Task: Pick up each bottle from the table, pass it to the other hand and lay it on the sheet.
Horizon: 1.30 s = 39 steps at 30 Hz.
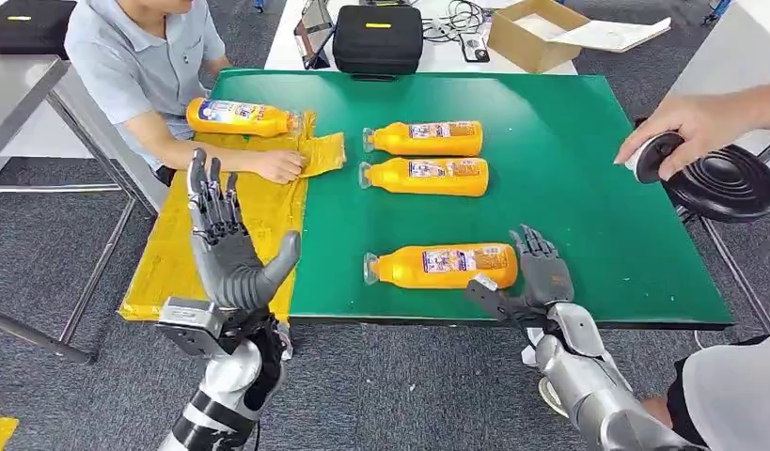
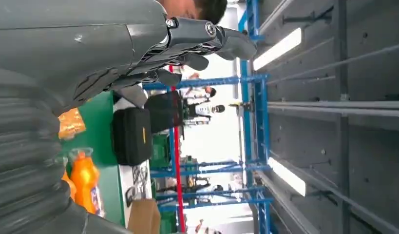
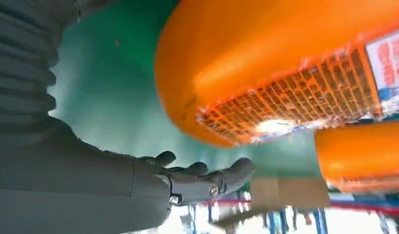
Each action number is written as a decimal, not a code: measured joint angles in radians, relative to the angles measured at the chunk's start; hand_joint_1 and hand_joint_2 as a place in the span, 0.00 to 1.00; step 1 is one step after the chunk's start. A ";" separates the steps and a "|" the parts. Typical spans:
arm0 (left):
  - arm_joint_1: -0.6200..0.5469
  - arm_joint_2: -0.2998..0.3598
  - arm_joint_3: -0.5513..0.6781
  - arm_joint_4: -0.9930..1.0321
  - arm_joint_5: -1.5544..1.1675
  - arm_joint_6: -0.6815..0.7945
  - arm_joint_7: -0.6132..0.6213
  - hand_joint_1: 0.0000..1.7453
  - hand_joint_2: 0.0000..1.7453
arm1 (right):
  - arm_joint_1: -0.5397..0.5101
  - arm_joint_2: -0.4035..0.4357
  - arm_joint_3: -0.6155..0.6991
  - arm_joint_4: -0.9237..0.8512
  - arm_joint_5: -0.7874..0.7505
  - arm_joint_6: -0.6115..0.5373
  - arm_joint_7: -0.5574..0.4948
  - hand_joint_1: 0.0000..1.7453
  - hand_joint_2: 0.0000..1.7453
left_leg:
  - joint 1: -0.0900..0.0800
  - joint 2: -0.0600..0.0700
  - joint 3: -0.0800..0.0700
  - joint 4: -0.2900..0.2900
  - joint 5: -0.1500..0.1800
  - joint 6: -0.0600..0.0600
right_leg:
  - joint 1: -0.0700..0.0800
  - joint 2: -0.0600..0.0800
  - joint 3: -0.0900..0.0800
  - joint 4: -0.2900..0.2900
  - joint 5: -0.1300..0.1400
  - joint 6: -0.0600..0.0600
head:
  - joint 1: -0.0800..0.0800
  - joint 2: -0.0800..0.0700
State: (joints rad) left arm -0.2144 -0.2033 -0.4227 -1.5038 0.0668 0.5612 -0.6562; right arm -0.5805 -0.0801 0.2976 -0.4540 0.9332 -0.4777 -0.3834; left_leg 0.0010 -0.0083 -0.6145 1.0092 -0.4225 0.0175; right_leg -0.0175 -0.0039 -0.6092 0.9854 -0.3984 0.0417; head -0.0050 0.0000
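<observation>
Several orange bottles lie on their sides on the green table (image 1: 569, 169). The nearest bottle (image 1: 444, 266) lies by the front edge, and it looms large as the nearest bottle (image 3: 265, 63) in the right wrist view. My right hand (image 1: 536, 277) is at its base end, fingers (image 3: 202, 178) apart and not wrapped around it. Two more bottles (image 1: 428, 138) (image 1: 428, 176) lie mid-table. Another bottle (image 1: 240, 116) rests on the yellow sheet (image 1: 174, 254) at the left. My left hand (image 1: 226, 244) is raised over the sheet's near part, fingers spread, holding nothing.
A person sits at the back left with a hand (image 1: 277, 164) on the sheet. Another person's hand (image 1: 682, 127) holds a black round object at the table's right edge. A black case (image 1: 377, 38) and a cardboard box (image 1: 531, 33) stand behind the table.
</observation>
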 measured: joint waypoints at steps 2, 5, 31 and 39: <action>-0.010 -0.006 -0.001 0.009 0.002 -0.005 0.005 0.00 1.00 | -0.012 0.010 -0.007 0.018 -0.016 0.039 -0.011 0.00 1.00 | 0.000 0.000 0.000 0.000 0.000 0.000 | 0.000 0.000 0.000 0.000 0.000 0.000 | 0.000 0.000; -0.024 -0.012 -0.008 0.022 0.007 -0.016 0.009 0.00 1.00 | -0.017 0.024 -0.021 0.034 -0.049 0.072 -0.062 0.00 1.00 | 0.000 0.000 0.001 0.000 0.000 0.000 | 0.000 0.000 0.000 0.000 0.000 0.000 | 0.000 0.000; -0.055 -0.031 -0.028 0.075 0.036 -0.037 0.009 0.00 1.00 | -0.057 0.073 -0.018 0.083 0.057 0.084 -0.010 0.00 1.00 | 0.000 0.002 0.003 0.000 0.000 0.000 | 0.000 0.001 0.002 0.000 0.000 0.000 | 0.000 0.000; -0.055 -0.031 -0.027 0.075 0.039 -0.037 0.008 0.00 1.00 | -0.069 0.069 -0.003 0.094 0.043 0.155 -0.051 0.00 1.00 | 0.000 0.001 0.004 0.000 0.000 0.000 | 0.000 0.001 0.003 0.000 0.000 0.000 | 0.000 0.000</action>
State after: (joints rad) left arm -0.2691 -0.2338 -0.4498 -1.4290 0.1057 0.5241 -0.6477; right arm -0.6495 -0.0107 0.2945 -0.3601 0.9765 -0.3223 -0.4339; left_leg 0.0010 -0.0069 -0.6101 1.0093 -0.4222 0.0176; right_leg -0.0175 -0.0032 -0.6058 0.9852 -0.3981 0.0418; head -0.0050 0.0000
